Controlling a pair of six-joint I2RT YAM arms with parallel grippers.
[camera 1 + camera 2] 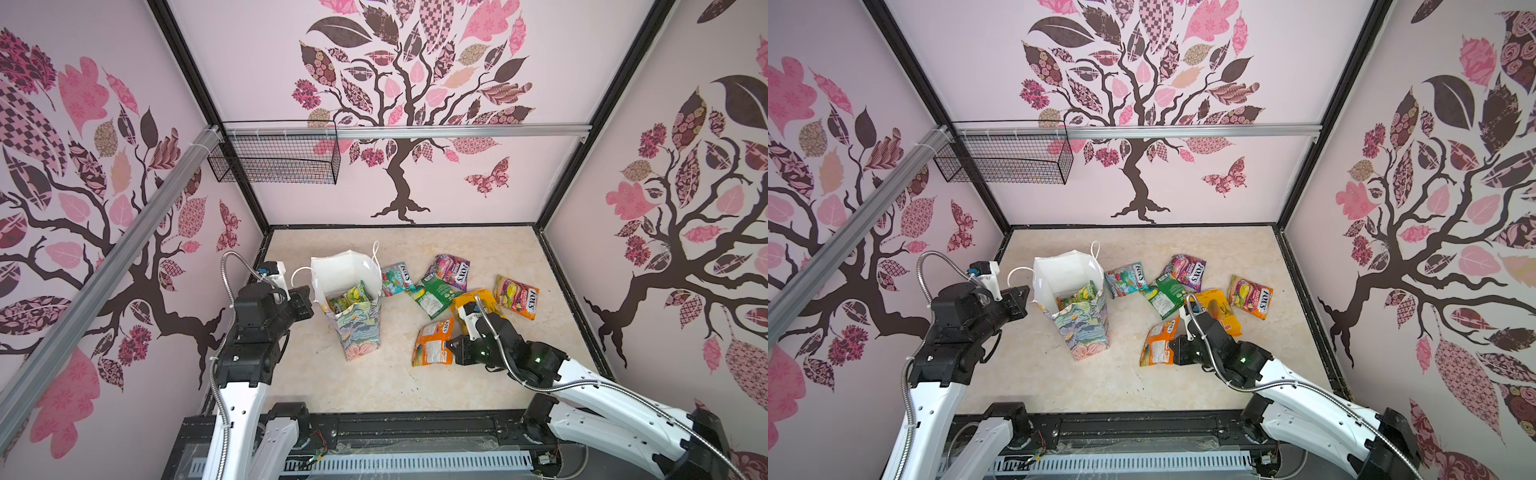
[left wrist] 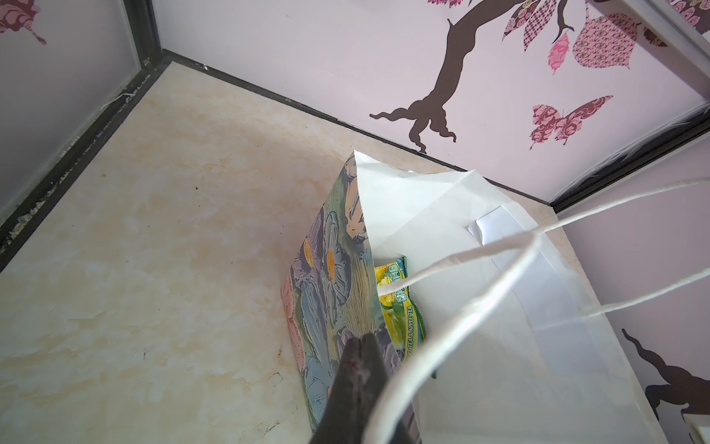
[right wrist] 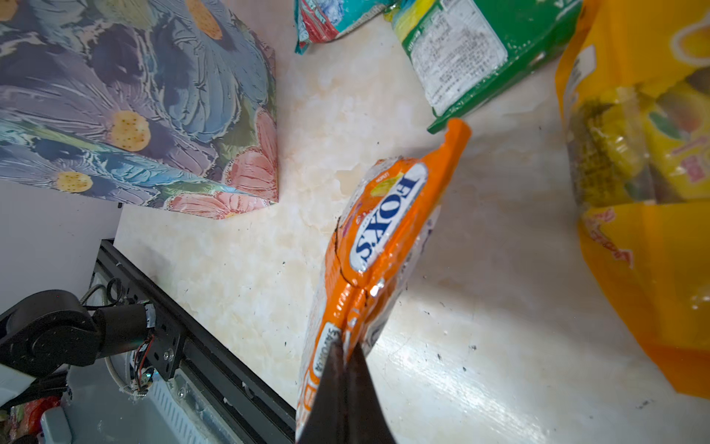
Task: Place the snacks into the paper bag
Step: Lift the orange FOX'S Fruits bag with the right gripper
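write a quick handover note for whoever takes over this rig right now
Left claw: shut at the paper bag rim; whether it pinches the paper is unclear.
Right claw: shut on the edge of an orange pouch, right of the bag.
Done: at least one yellow-green pouch is inside the upright bag.
Left: bag the held pouch, then five on the table: teal pouch, purple pouch, green pouch, yellow pouch, fruit-print pouch.

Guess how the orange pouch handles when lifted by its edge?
Likely floppy: the orange pouch creases where the right claw pinches its edge. Glossy film may slip. Probably light: thin, flat pack.
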